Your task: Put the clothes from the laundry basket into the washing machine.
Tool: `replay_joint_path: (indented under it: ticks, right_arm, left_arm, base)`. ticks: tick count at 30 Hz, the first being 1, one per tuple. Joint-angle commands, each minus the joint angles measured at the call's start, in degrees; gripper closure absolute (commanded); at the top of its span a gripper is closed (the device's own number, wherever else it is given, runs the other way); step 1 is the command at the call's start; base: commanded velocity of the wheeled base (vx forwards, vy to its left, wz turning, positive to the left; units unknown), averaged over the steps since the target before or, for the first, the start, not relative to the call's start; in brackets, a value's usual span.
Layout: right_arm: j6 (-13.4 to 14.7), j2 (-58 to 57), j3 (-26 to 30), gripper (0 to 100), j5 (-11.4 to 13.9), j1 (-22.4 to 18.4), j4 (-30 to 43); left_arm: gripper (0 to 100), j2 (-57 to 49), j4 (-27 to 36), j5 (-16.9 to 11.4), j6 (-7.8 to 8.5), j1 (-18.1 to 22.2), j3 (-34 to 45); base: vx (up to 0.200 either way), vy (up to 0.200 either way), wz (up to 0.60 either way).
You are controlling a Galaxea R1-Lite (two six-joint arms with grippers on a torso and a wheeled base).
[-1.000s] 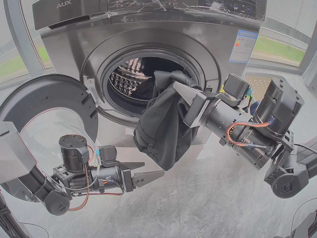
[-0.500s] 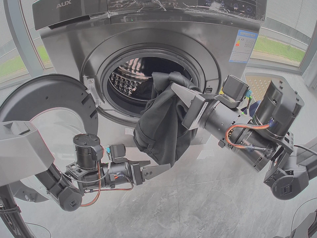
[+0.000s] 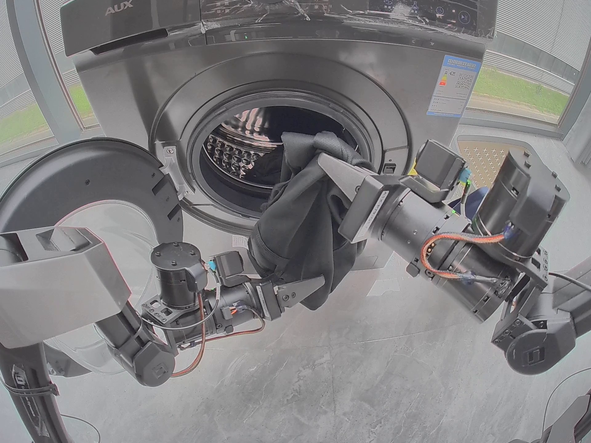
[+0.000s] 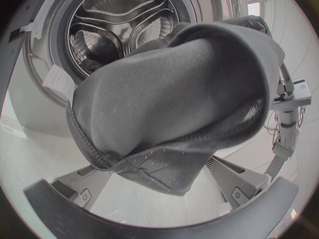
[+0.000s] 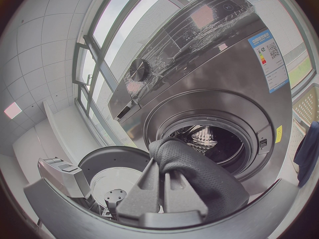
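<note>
Right tool (image 3: pixel 323 161): clamped on dark garment (image 3: pixel 301 229) at washing machine (image 3: pixel 400 93) opening.
Left tool (image 3: pixel 306 288): jaws apart (around the garment's hanging lower end).

Logo (image 3: pixel 119 8), energy label (image 3: pixel 454 86) on washing machine (image 3: pixel 295 63)

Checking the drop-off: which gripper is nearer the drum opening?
Right. The right gripper, shut on the dark garment, is at the lower right rim of the drum opening; the left gripper is open lower down, at the garment's hanging end.
</note>
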Motion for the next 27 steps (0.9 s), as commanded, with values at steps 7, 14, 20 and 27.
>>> replay_joint_path:
  ticks: [7,14,20,27]
  right_arm:
    - [-0.1,-0.1,0.3,100,-0.1,0.0,-0.1]
    - [-0.3,-0.1,0.9,100,-0.5,-1.0,0.0]
    - [-0.5,0.5,0.9,100,-0.5,-2.1,0.1]
    - [-1.1,2.4,2.3,100,-0.4,-2.7,0.0]
  left_arm:
    - [100,1.5,-3.3,2.1,-0.53,-0.1,-1.8]
    - [100,0.7,-7.5,2.8,-0.44,-0.1,0.5]
    - [100,-8.5,-10.7,3.2,-0.18,-1.8,9.5]
    - [100,-20.5,-10.7,2.7,0.26,-5.9,19.0]
  base:
    - [0.0,0.0,0.0]
    - [0.0,0.0,0.0]
    - [0.0,0.0,0.0]
    - [0.0,0.0,0.0]
